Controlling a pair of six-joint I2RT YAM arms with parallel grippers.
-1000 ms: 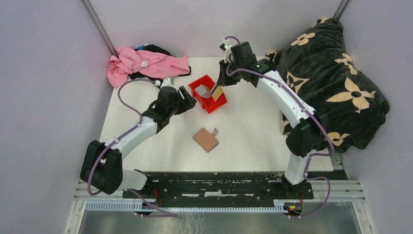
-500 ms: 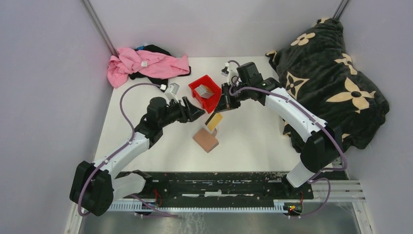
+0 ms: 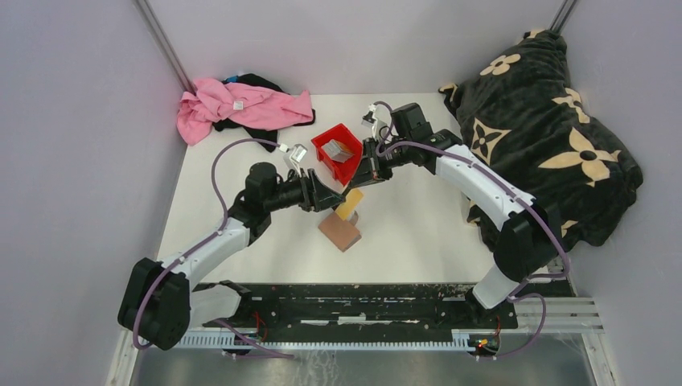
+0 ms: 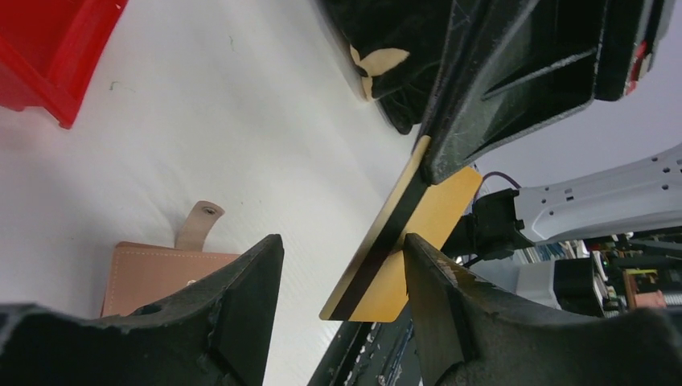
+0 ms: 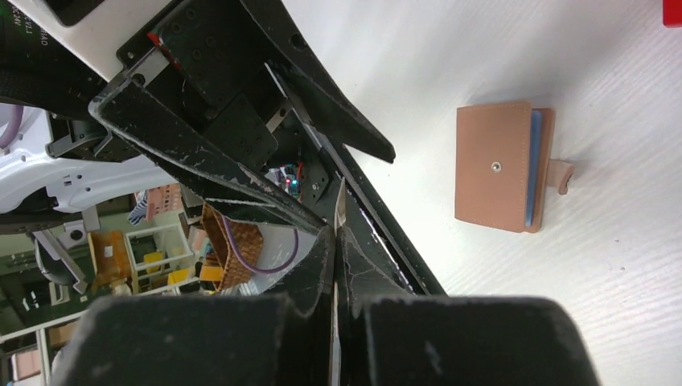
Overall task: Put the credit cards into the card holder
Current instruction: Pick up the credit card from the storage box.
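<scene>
You are partway through passing one card between the arms, above the middle of the worktop (image 3: 418, 233). The right fingers (image 5: 310, 269) are pinched fully shut on the top edge of a gold credit card (image 4: 402, 257), which hangs tilted with its dark stripe toward the left wrist camera. The left fingers (image 4: 241, 310) stand wide apart on either side of the card's lower end. There is a clear gap on one side. On the other you cannot tell whether the finger touches the card. They grip nothing yet.

The card holder (image 3: 339, 231) lies shut and flat just below the hanging card, near the middle of the worktop and slightly toward the near edge. Its snap tab sticks out loose. From the right wrist view, a bluish edge shows along its open side, probably a card already inside.

More grey credit cards (image 3: 342, 149) lie in a red bin (image 3: 322, 145) toward the far edge, just behind the two sets of fingers.

The next move probably calls for closing the left fingers squarely on the card's faces before the right ones let go. After that the holder has to be opened or steadied. The card could slip or twist during the exchange.

No brand, label or writing can be read. The card's print is too small to make out, and so is a white tag on the pink cloth (image 3: 241, 104) at the far left corner.
</scene>
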